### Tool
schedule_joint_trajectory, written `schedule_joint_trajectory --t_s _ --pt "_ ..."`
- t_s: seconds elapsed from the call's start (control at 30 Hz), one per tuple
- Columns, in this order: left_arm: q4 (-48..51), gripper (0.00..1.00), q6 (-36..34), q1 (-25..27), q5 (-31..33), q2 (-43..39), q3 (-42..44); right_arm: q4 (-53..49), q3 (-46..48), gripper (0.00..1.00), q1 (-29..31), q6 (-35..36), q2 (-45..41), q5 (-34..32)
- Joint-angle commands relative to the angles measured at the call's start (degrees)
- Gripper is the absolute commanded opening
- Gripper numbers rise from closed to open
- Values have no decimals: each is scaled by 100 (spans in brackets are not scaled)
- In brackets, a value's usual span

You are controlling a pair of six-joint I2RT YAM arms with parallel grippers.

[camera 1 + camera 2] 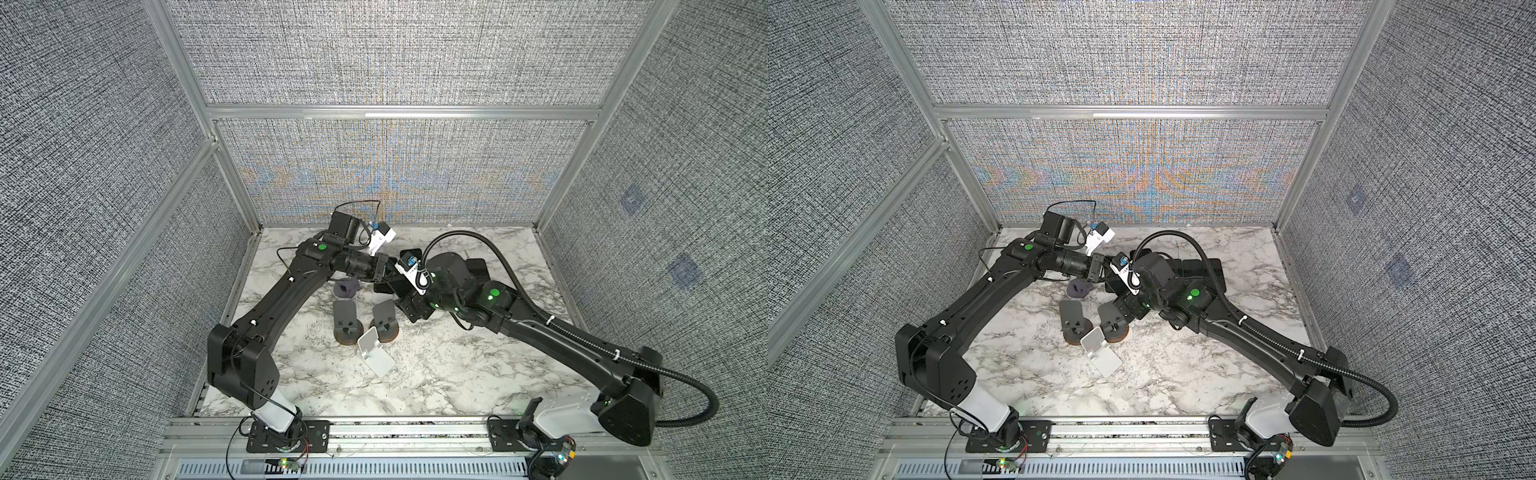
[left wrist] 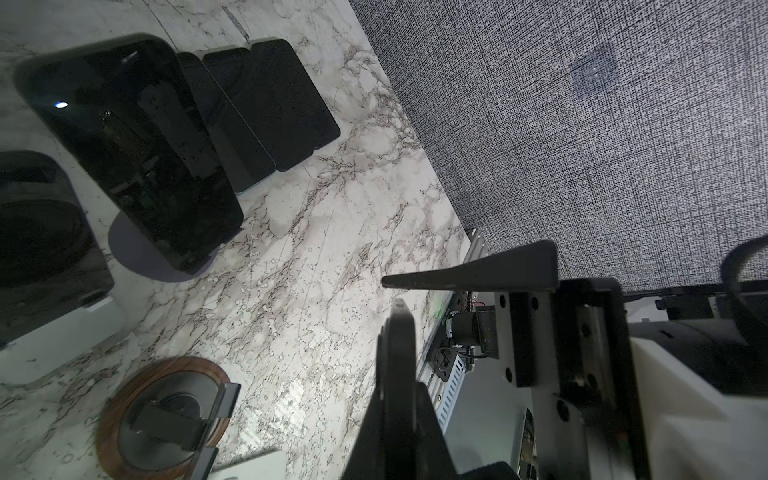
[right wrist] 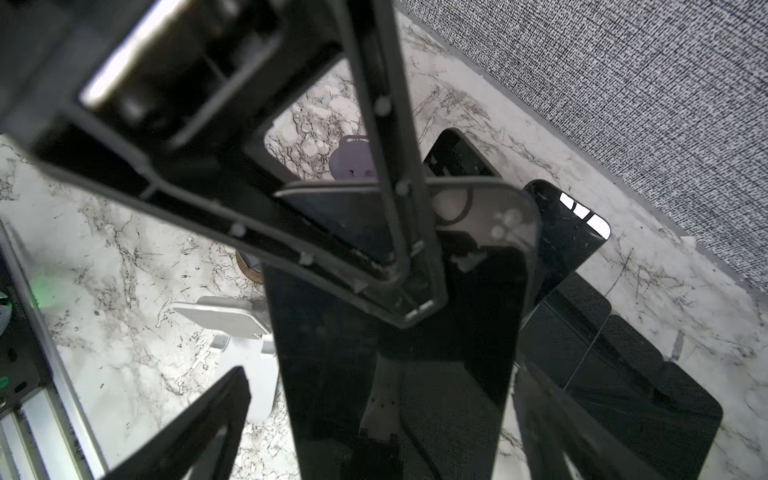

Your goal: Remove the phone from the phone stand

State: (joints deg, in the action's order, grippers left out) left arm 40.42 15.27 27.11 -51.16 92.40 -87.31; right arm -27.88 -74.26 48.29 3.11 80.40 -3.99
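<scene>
At table centre, right gripper (image 3: pixel 382 370) pointed down at the marble table (image 1: pixel 457 365), jaws spread wide. Black phone (image 3: pixel 324 365) sat between them, glossy face toward the wrist camera. One of its fingers (image 3: pixel 208 424) stood clear of the phone's long edge, with marble and the white stand (image 3: pixel 232 320) showing through the gap. The opposite finger was dark against dark glass, so contact was not readable. No pinch seen.

The left gripper (image 2: pixel 391 292) was pressed together in the left wrist view. In the right wrist view it crossed above the phone's upper end; could not tell whether it was touching or apart.

The phone (image 2: pixel 129 158) was tilted, raised off the marble. Could not tell whether it sat in the purple stand's cradle or was held up by the left gripper. In both top views the purple stand (image 1: pixel 347 289) sat left of the phone (image 1: pixel 384 287), which was mostly hidden under the right arm.

Toward the front stood two gray stands (image 1: pixel 345 318) on round wooden bases, side by side, with the white stand just in front of them. Behind and to the right, other phones (image 2: pixel 270 108) lay flat and overlapping on the marble.
</scene>
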Motion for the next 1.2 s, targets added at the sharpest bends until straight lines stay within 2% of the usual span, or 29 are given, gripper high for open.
schedule_joint_trajectory --t_s 0.0,0.23,0.53,0.63,0.87,1.0,1.17 --pt "-146 0 -93 -9 -180 -55 -6 -35 -35 90 -47 -171 58 47" --pt "-79 0 -291 -13 -123 -75 -6 44 130 84 -144 -302 63 47" --pt "-87 0 -261 -11 -131 -1 2 370 315 70 -144 -465 2 160" --pt "-112 0 -251 -11 -136 11 12 434 337 58 -145 -517 40 123" --pt "-155 0 -289 -13 -107 6 55 529 394 45 -153 -640 24 -31" --pt "-175 16 -294 -9 -123 20 65 551 403 42 -184 -706 27 -32" --pt "-203 27 -287 -8 -141 16 83 616 446 39 -214 -778 2 50"
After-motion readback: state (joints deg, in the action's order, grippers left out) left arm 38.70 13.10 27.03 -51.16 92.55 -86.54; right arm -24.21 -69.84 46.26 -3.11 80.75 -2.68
